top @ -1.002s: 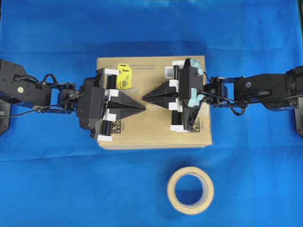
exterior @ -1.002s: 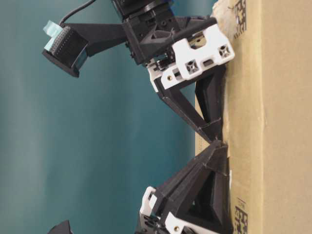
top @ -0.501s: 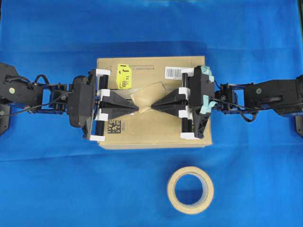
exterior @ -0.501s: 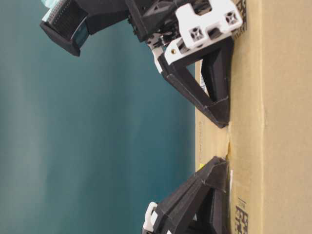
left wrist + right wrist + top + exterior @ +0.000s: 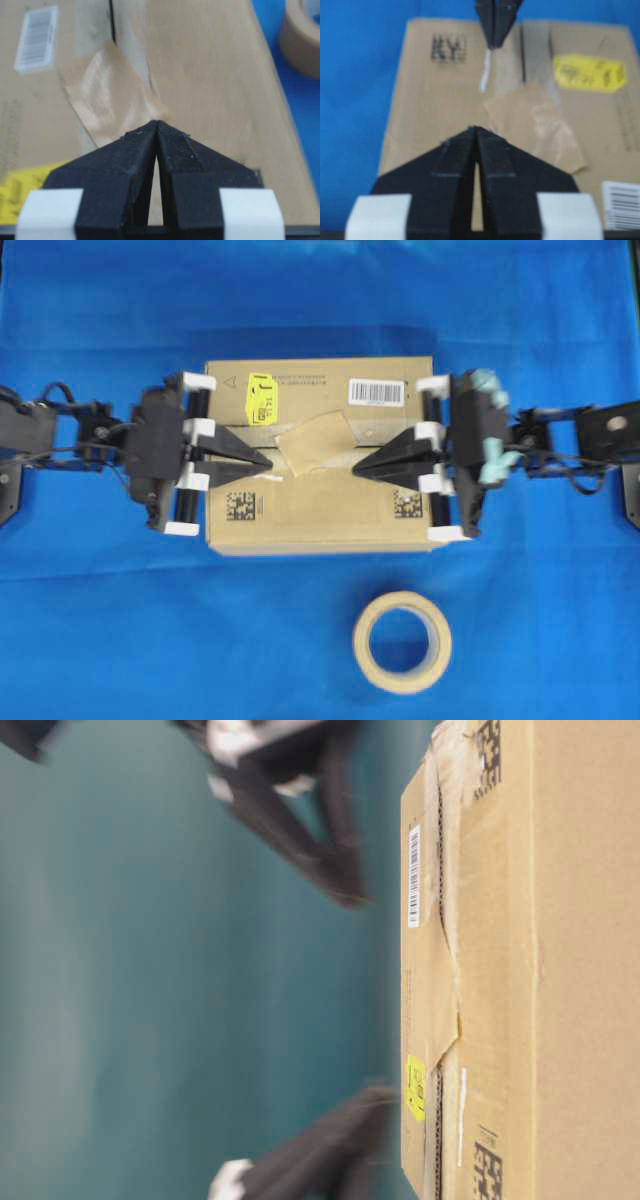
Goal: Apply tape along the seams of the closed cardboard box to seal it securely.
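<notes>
You have one box (image 5: pixel 320 455) on the blue surface (image 5: pixel 100 640), with one piece of tape (image 5: pixel 315 440) lying on its top and one roll (image 5: pixel 402 642) beside it. On the box you can count one yellow sticker (image 5: pixel 260 399), one barcode label (image 5: pixel 377 392) and two square codes (image 5: pixel 240 505). Two pincers, left (image 5: pixel 270 463) and right (image 5: pixel 356 465), are over it.

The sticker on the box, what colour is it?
Yellow, with black marks. The sticker shows best in the overhead view, near a corner of the box.
</notes>
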Controlling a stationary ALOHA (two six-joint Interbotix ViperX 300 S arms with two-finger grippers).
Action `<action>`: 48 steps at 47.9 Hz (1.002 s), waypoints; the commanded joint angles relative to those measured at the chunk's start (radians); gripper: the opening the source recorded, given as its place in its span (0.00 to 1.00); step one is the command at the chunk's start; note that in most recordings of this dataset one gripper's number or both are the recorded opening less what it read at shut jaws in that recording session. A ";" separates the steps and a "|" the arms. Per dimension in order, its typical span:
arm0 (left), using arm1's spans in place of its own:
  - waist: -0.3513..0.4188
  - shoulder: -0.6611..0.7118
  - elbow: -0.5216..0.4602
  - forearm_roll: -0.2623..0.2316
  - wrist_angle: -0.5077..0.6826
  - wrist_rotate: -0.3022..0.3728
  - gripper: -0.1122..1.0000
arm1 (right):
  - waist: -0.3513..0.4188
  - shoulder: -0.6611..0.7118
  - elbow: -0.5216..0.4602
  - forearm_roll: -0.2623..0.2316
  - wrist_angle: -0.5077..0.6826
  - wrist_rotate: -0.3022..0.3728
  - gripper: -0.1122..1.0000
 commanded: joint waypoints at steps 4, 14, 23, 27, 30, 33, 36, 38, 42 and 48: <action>0.015 -0.120 -0.021 0.002 0.081 -0.012 0.10 | -0.011 -0.141 0.020 -0.005 0.052 -0.006 0.10; 0.032 -0.255 0.054 0.002 0.153 -0.025 0.10 | -0.023 -0.334 0.117 -0.005 0.132 -0.005 0.10; 0.032 -0.388 0.130 0.002 0.213 -0.046 0.10 | -0.023 -0.528 0.204 -0.005 0.241 -0.005 0.10; 0.032 -0.460 0.178 0.002 0.229 -0.049 0.10 | -0.023 -0.598 0.242 -0.006 0.278 -0.005 0.10; 0.032 -0.508 0.210 0.002 0.232 -0.049 0.10 | -0.023 -0.657 0.278 -0.005 0.299 -0.005 0.10; 0.032 -0.555 0.247 0.002 0.232 -0.051 0.10 | -0.023 -0.699 0.311 -0.005 0.310 -0.005 0.10; 0.032 -0.607 0.285 0.002 0.232 -0.052 0.10 | -0.023 -0.730 0.342 -0.005 0.316 -0.005 0.10; 0.032 -0.635 0.305 0.000 0.232 -0.057 0.10 | -0.023 -0.746 0.359 -0.005 0.321 -0.003 0.10; 0.032 -0.678 0.342 0.002 0.232 -0.077 0.10 | -0.025 -0.762 0.391 -0.005 0.319 -0.003 0.10; 0.032 -0.718 0.376 0.002 0.244 -0.112 0.10 | -0.025 -0.756 0.420 -0.005 0.314 -0.003 0.10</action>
